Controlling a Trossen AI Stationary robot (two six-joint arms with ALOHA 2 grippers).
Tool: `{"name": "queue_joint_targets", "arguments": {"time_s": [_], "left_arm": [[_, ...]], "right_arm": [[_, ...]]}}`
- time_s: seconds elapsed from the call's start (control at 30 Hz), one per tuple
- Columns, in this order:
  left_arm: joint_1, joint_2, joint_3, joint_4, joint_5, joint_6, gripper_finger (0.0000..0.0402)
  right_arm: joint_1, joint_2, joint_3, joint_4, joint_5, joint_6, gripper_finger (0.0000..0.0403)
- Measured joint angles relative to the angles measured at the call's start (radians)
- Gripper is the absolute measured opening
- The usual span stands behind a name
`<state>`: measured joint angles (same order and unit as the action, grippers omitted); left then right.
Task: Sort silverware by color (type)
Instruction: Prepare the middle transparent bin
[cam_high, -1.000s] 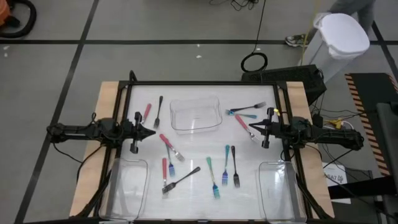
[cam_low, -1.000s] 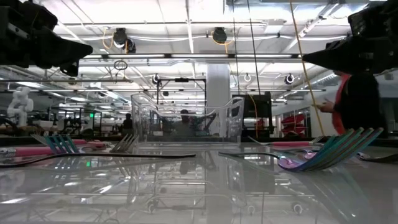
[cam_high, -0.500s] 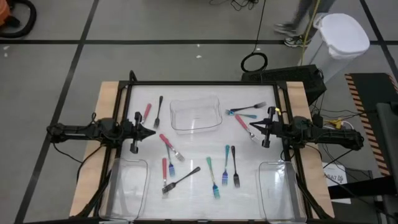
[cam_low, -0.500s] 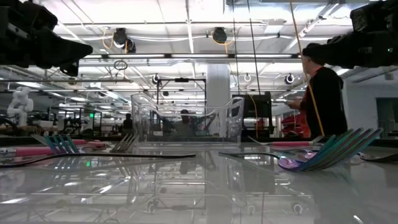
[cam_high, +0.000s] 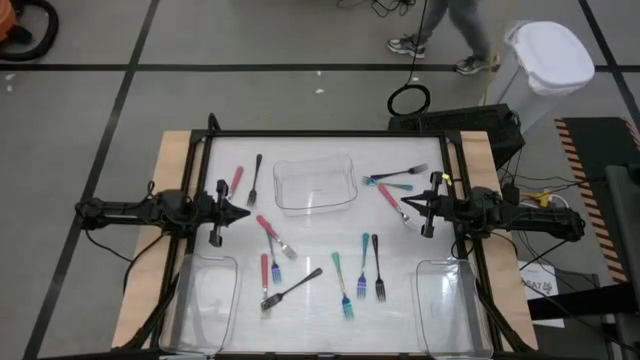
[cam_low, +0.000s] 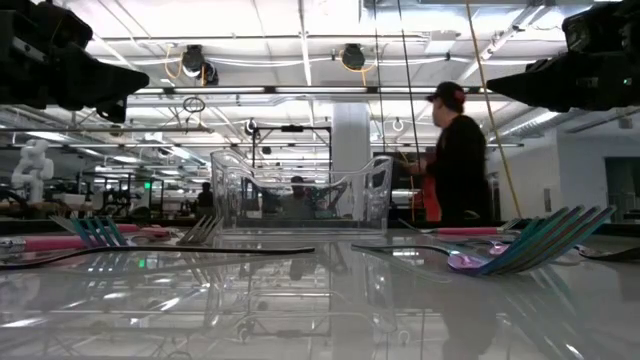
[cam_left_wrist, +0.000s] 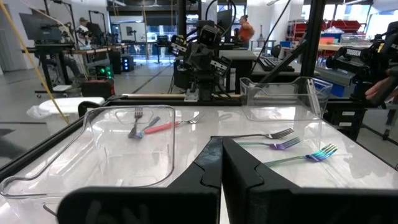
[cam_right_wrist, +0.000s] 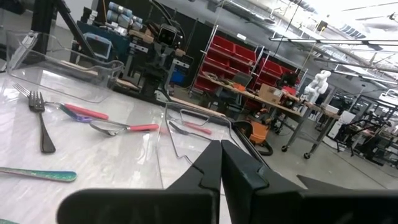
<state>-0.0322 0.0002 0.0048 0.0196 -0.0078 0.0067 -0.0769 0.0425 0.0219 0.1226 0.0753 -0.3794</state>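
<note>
The left hand (cam_high: 243, 211) hangs above the left side of the white counter (cam_high: 320, 300), its two fingers pressed together and gripping nothing. Just beyond it, toward the far edge, a pink-handled piece (cam_high: 236, 179) lies beside a dark fork (cam_high: 256, 177). An empty clear tray (cam_high: 208, 295) sits at the near left corner. Moving right, a pink-handled piece and a teal-handled fork cross near the counter's middle, and nearer the front a short pink-handled one (cam_high: 265, 270) lies close to a long dark fork (cam_high: 293, 288) set at a slant. A second clear tray (cam_high: 314, 184) stands at the far middle, also empty. Right of centre near the front, two teal-handled forks (cam_high: 341, 284) and one dark fork (cam_high: 379, 267) lie roughly side by side, pointing toward the near edge. Toward the far right, a dark fork (cam_high: 404, 174), a teal-handled piece (cam_high: 389, 185) and a pink-handled fork (cam_high: 392, 203) fan out together. The right hand (cam_high: 402, 205) hovers above that cluster, its fingers closed with nothing between them. A third clear tray (cam_high: 448, 300) occupies the near right corner. Beyond the counter a person (cam_low: 455, 160) stands in the room.
</note>
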Motion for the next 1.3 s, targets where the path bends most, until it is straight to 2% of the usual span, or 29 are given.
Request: {"name": "queue_joint_targets", "arguments": {"time_s": [0.17, 0.43, 0.53, 0.67, 0.77, 1.03, 1.17, 1.3], "left_arm": [[0.0, 0.0, 0.0, 0.0, 0.0, 0.0, 0.0001], [0.0, 0.0, 0.0, 0.0, 0.0, 0.0, 0.0001], [0.0, 0.0, 0.0, 0.0, 0.0, 0.0, 0.0001], [0.0, 0.0, 0.0, 0.0, 0.0, 0.0, 0.0001], [0.0, 0.0, 0.0, 0.0, 0.0, 0.0, 0.0001], [0.0, 0.0, 0.0, 0.0, 0.0, 0.0, 0.0001], [0.0, 0.0, 0.0, 0.0, 0.0, 0.0, 0.0001], [0.0, 0.0, 0.0, 0.0, 0.0, 0.0, 0.0001]], "right_arm": [[0.0, 0.0, 0.0, 0.008, -0.001, 0.019, 0.0004], [0.0, 0.0, 0.0, 0.078, 0.001, 0.186, 0.0004], [0.0, 0.0, 0.0, 0.131, 0.001, 0.193, 0.0004], [0.0, -0.001, 0.006, 0.254, 0.038, 0.308, 0.0004], [-0.001, 0.004, 0.041, 0.2, 0.053, 0.308, 0.0003], [0.0, 0.119, 0.31, -0.069, 0.025, 0.263, 0.0001], [0.0, 0.229, 0.483, -0.194, 0.021, 0.26, 0.0001], [0.0, 0.364, 0.647, -0.315, -0.028, 0.246, 0.0001]]}}
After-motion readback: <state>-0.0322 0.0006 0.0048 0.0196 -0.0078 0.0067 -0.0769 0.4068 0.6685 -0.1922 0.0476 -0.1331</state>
